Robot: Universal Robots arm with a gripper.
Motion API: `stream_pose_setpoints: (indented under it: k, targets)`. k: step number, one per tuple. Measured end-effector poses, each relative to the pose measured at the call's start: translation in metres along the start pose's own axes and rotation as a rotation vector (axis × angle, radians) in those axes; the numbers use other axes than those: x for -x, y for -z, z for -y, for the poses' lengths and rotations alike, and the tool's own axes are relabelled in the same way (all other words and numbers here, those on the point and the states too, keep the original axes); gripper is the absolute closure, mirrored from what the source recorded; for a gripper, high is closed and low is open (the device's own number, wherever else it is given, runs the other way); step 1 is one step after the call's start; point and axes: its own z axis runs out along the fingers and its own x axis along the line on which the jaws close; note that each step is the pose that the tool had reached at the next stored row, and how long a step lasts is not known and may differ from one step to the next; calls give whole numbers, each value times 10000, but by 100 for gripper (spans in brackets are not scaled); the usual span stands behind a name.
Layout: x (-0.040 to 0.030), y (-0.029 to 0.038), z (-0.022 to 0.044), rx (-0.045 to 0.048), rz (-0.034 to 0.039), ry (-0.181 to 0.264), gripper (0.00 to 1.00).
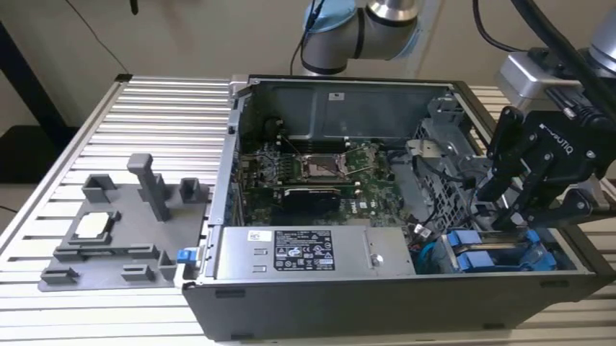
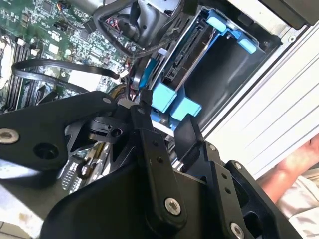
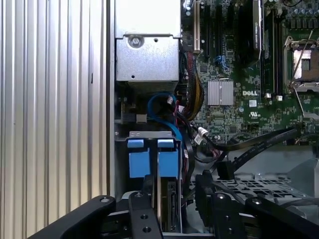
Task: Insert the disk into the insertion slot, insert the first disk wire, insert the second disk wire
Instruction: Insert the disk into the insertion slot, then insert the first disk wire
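The disk (image 3: 168,201) stands on edge in the insertion slot (image 2: 224,74), a narrow bay of the grey drive cage at the case's corner on the exterior view's right. Its bright blue frame (image 1: 491,256) and blue handle tabs (image 3: 149,160) stick out of the bay. My gripper (image 1: 515,220) hangs just above the tabs. It is open, with black fingers (image 3: 204,184) astride the disk's edge and a gap on either side. A blue wire (image 3: 160,99) and black wires (image 3: 249,147) lie loose beside the bay, with a black plug (image 3: 224,169) near one finger.
The open computer case holds a green motherboard (image 1: 308,169) and a grey power-supply box (image 1: 298,252). A grey fixture (image 1: 115,223) lies on the slatted table on the exterior view's left. A person's hand (image 2: 299,159) rests outside the case wall.
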Motion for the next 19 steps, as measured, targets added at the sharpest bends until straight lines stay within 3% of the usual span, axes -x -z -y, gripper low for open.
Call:
stream_pose_setpoints:
  k: [1, 2, 7, 11, 12, 13, 14, 17, 19]
  targets:
    - [3, 0, 0, -47, -2, 2, 54]
    - [5, 1, 0, -176, -1, 5, 54]
    - [11, 0, -2, -1074, 30, 33, 54]
    - [11, 0, -3, -1801, 107, 55, 54]
    - [11, 1, -3, -1925, 142, 59, 54]
    - [12, 1, 0, -1957, 153, 61, 54]
    - [13, 2, 12, -1917, 150, 64, 54]
    - [13, 5, 64, -1651, 139, 62, 54]
    - [14, 9, 106, -1532, 135, 66, 54]
